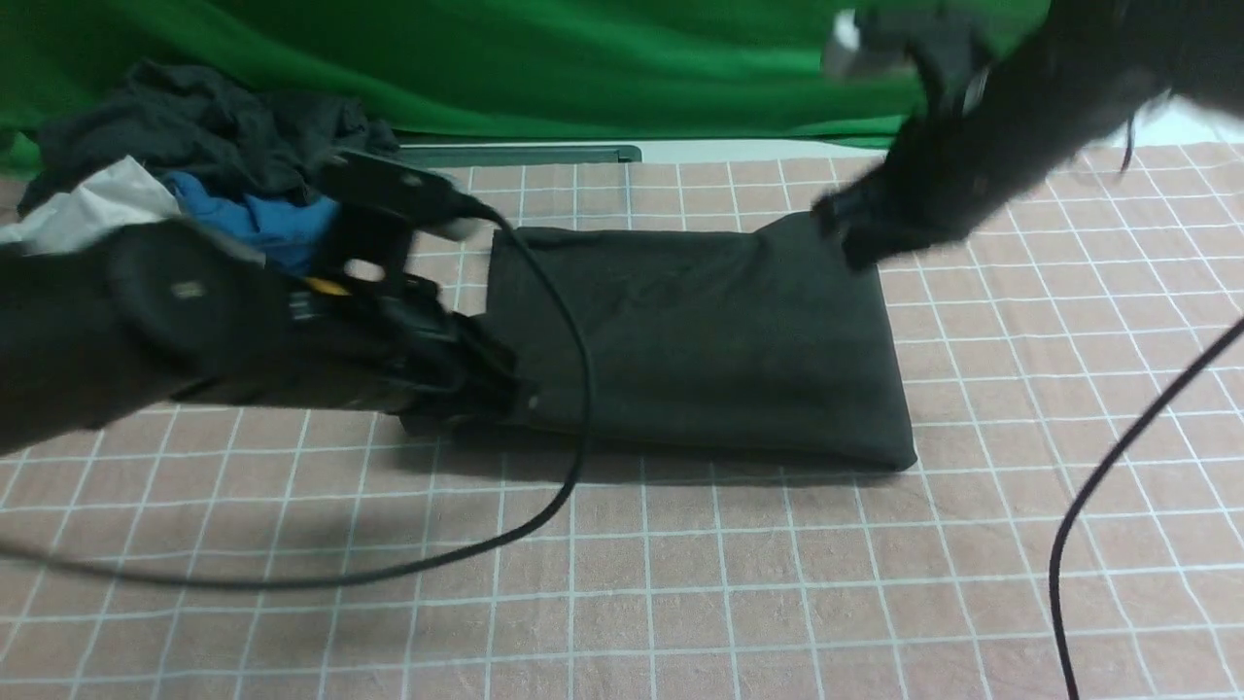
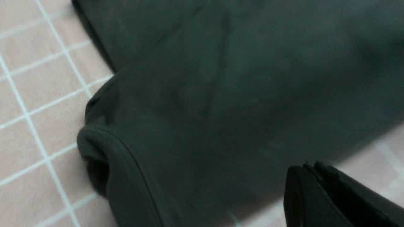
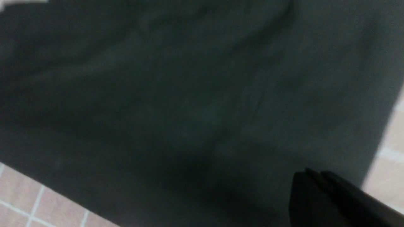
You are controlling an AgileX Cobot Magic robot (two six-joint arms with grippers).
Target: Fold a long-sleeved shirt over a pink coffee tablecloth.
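The long-sleeved shirt (image 1: 695,340) lies as a compact dark rectangle at the centre of the front view, flat on the pink coffee tablecloth (image 1: 739,583) that covers the tabletop. Judged from its shape, the folding is at or near its end.

Left hand (image 1: 476,384): at the lower left corner of the rectangle, raised above the fabric. In its wrist view its fingers (image 2: 318,195) appear pressed together beside the cloth with nothing visibly between them. Right hand (image 1: 855,228): at the upper right corner, blurred, shut; whether it is holding fabric cannot be told.

Risks, as judgement:
- That upper right corner looks slightly raised; if fabric is pinched there, pulling the arm away could drag the top layer open.
- The left arm's cable (image 1: 573,389) hangs across the rectangle's left edge; a sideways move could catch and shift it.
- A rolled hem (image 2: 104,154) bulges at one corner and may spring loose.

A clothes pile (image 1: 194,165) sits at upper left, before the green cloth (image 1: 583,58).

Writing: no brand, label or print is legible in any view.
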